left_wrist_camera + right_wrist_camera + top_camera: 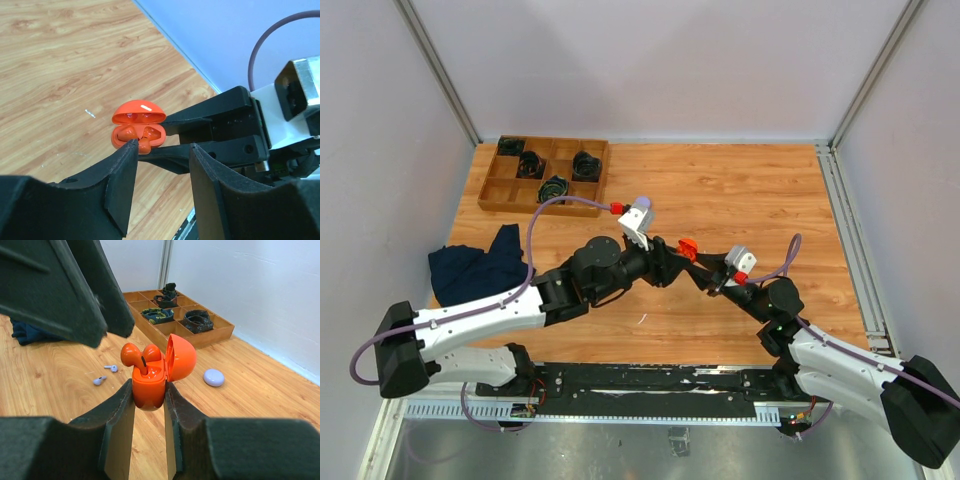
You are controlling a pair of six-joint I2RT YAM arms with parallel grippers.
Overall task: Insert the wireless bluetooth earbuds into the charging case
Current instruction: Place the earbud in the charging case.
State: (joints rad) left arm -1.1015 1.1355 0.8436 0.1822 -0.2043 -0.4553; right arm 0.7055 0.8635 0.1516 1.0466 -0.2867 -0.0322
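Observation:
My right gripper (149, 390) is shut on an orange charging case (149, 382), held upright above the table with its lid (181, 357) swung open. Two orange earbuds (134, 355) stand in the case's wells, sticking up above its rim. The case also shows in the top view (687, 247) and the left wrist view (138, 127). My left gripper (162, 150) is open and empty, its fingertips just in front of the case; in the top view it (668, 258) faces my right gripper (700, 265).
Two small purple earbuds (99, 380) and a closed purple case (214, 377) lie on the wooden table. A wooden compartment tray (540, 208) with rolled-up dark cloth items stands at the back left. A dark blue cloth (480, 265) lies on the left.

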